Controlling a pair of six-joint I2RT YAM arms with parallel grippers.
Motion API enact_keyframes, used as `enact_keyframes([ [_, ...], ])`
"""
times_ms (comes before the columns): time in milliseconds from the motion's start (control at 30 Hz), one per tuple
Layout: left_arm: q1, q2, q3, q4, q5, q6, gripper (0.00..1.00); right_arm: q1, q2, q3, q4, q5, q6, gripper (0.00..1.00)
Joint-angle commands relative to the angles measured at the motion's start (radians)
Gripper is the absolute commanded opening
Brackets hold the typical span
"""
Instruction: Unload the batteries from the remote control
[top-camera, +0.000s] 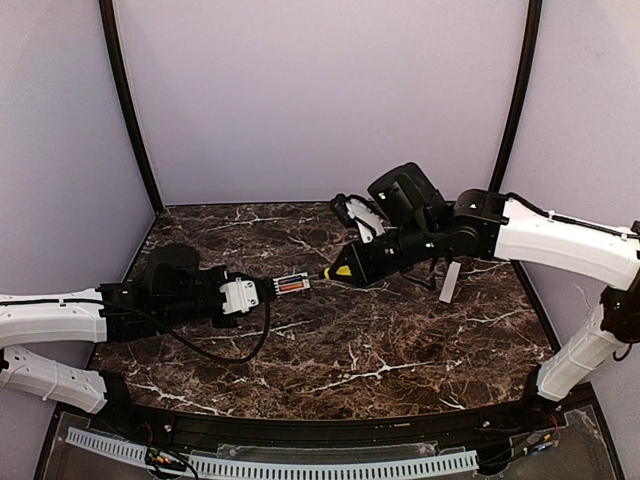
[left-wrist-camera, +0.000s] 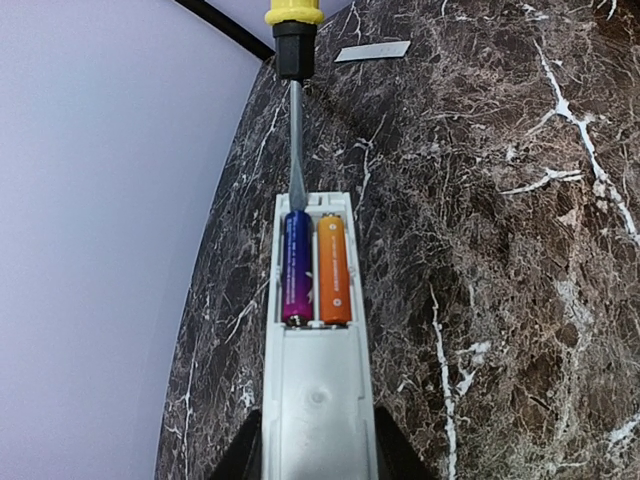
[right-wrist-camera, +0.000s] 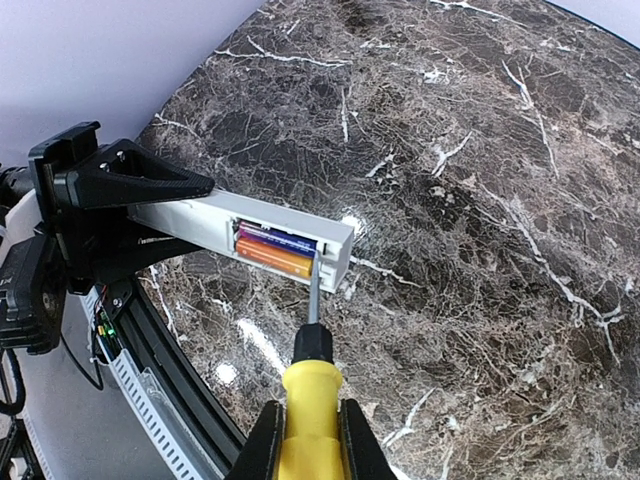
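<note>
I am at the prying step: the cover (left-wrist-camera: 372, 51) is off and lies on the table (top-camera: 380, 350), well apart from the work, and no cell is out yet. My left claw (top-camera: 266, 291) pinches the remote (left-wrist-camera: 318, 400) by its closed end and holds it off the table between the two arms, recess facing up. Both batteries sit side by side in that recess, the purple cell (left-wrist-camera: 296, 265) on the left in the left wrist view and the orange cell (left-wrist-camera: 334, 268) touching it on the right. My right claw (right-wrist-camera: 312, 445) is pinched on the yellow handle of the screwdriver (right-wrist-camera: 311, 385). Its blade reaches over the remote's end wall, and the tip appears to rest at the far end of the purple cell.

As I judge it, the next move calls for working the tip under that end and levering gently upward. The left claw has to hold firm while I do it. A slipped blade could flick the cell away.
</note>
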Motion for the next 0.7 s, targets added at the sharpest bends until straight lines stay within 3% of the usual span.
enact_keyframes([
  [0, -0.011, -0.023, 0.002, 0.047, 0.055, 0.001, 0.00, 0.010, 0.026, 0.033, 0.056, -0.044, -0.011, 0.00],
  [667, -0.018, -0.020, 0.003, 0.036, 0.058, 0.010, 0.00, 0.009, 0.090, 0.080, 0.121, -0.111, -0.002, 0.00],
])
